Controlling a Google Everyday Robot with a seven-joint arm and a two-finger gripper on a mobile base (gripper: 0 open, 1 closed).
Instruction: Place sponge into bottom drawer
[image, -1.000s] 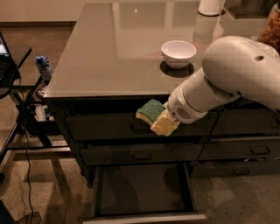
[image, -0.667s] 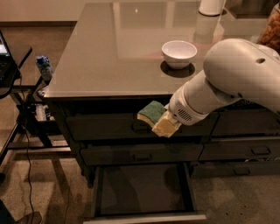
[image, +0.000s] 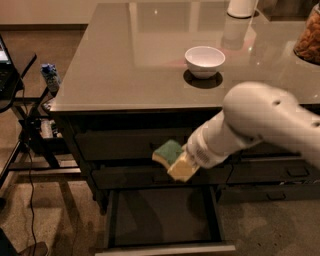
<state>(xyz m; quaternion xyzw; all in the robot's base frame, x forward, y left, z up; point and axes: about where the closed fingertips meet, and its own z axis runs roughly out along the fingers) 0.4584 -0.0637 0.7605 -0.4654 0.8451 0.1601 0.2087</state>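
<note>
The sponge (image: 167, 151), green top over yellow foam, hangs in the air in front of the middle drawer, above the open bottom drawer (image: 161, 216). My gripper (image: 183, 163) is at the end of the white arm, shut on the sponge's right side, and the arm mostly hides its fingers. The bottom drawer is pulled out, with a flat dark interior that has nothing in it. The sponge is over the drawer's back part, well above its floor.
A white bowl (image: 205, 60) sits on the grey counter (image: 125, 65), with a white cylinder (image: 242, 7) and a jar (image: 308, 36) at the back right. A black stand with cables (image: 27, 130) is at the left. Narrower drawers (image: 280, 175) are at the right.
My arm has moved down with the sponge, from the top drawer's level to the middle drawer's front, closer to the open bottom drawer.
</note>
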